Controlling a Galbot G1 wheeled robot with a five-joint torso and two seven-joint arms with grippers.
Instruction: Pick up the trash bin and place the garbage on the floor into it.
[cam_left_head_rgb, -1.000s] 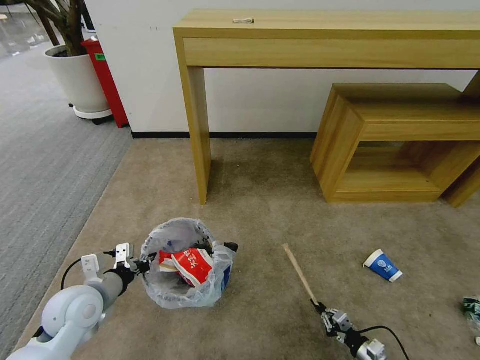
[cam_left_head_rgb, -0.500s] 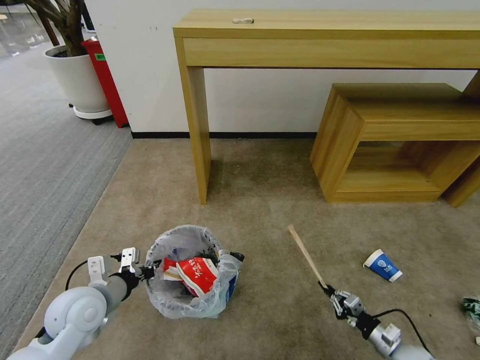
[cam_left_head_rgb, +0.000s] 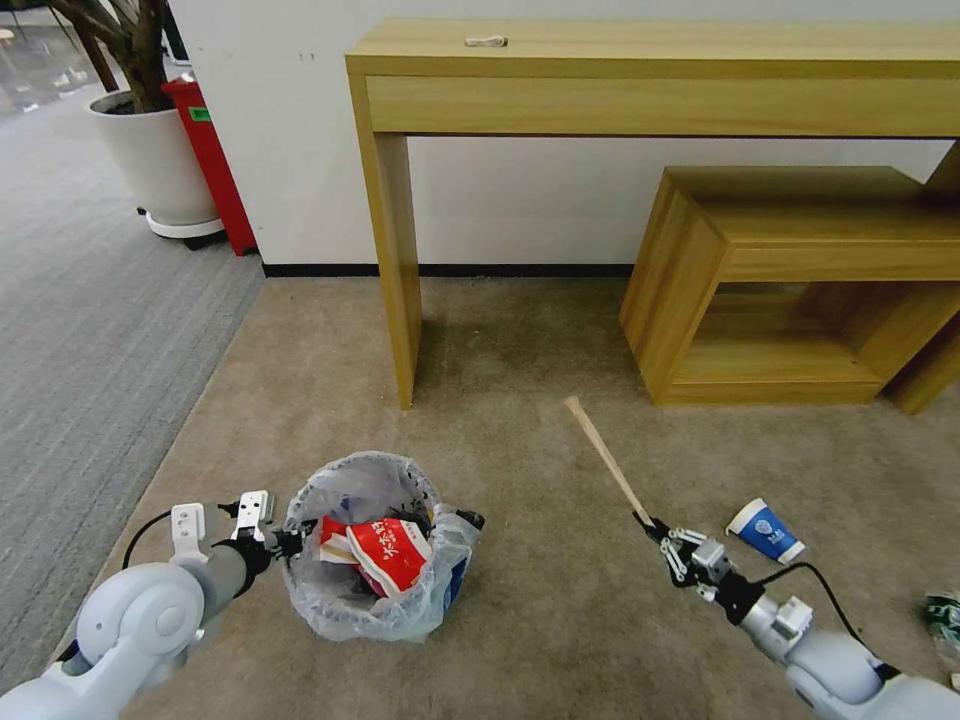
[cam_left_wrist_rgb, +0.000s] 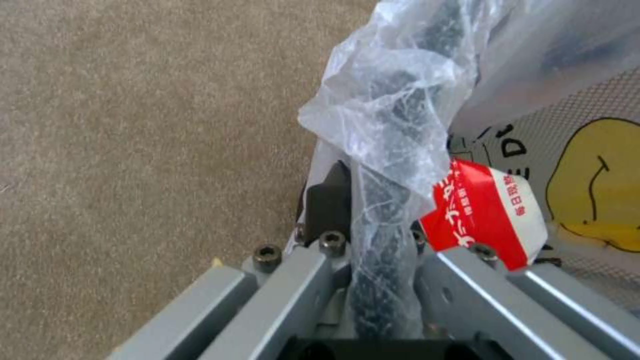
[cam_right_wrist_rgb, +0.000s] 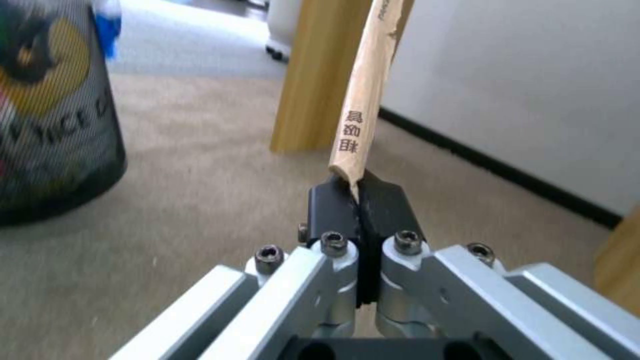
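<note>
Your left gripper (cam_left_head_rgb: 290, 541) clamps the round black plastic-lined trash bin's (cam_left_head_rgb: 372, 545) rim; right of the bin, your right gripper (cam_left_head_rgb: 655, 528) pinches a long wooden stick (cam_left_head_rgb: 607, 460), angled up.

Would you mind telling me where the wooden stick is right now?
The wooden stick is pinched at its lower end in the right claw, angled up over the carpet, left of the paper cup.

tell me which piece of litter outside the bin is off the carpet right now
The wooden stick: the right gripper is shut on its lower end and holds it angled up. The blue-white paper cup lies on its side on the carpet.
</note>
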